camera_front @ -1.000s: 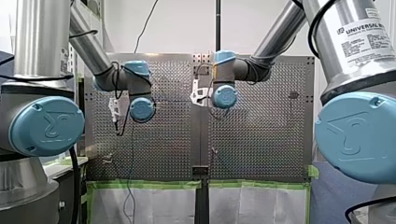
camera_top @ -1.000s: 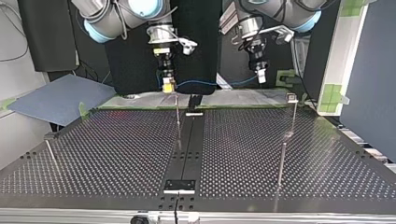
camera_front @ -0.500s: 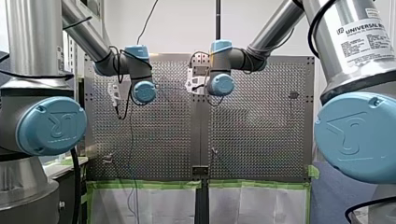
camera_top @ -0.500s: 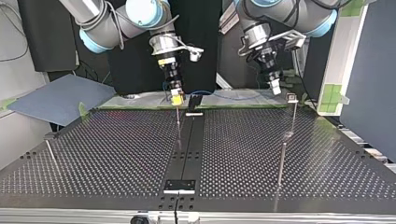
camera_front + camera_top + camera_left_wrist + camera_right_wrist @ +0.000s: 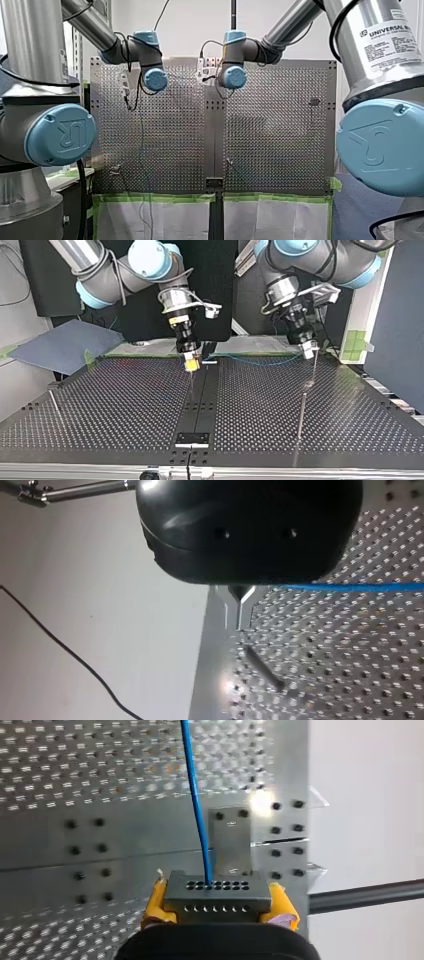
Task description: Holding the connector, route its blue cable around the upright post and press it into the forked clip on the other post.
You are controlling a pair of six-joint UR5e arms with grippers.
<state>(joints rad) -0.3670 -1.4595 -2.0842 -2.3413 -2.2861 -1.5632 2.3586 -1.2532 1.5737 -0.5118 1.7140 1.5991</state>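
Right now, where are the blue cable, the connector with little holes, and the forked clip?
blue cable [image 5: 194, 795], right wrist view, middle of its straight run.
connector [image 5: 215, 900], right wrist view, its holed face.
forked clip [image 5: 227, 612], left wrist view, one prong of the fork.

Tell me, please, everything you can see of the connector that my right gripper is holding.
The connector is a small grey rectangular block that looks like metal, with two rows of small round holes in its face. It sits level, clamped on both sides between the yellow pads of my right gripper. The blue cable leaves a hole in the row farther from the gripper and runs straight across in front of the upright perforated panel.
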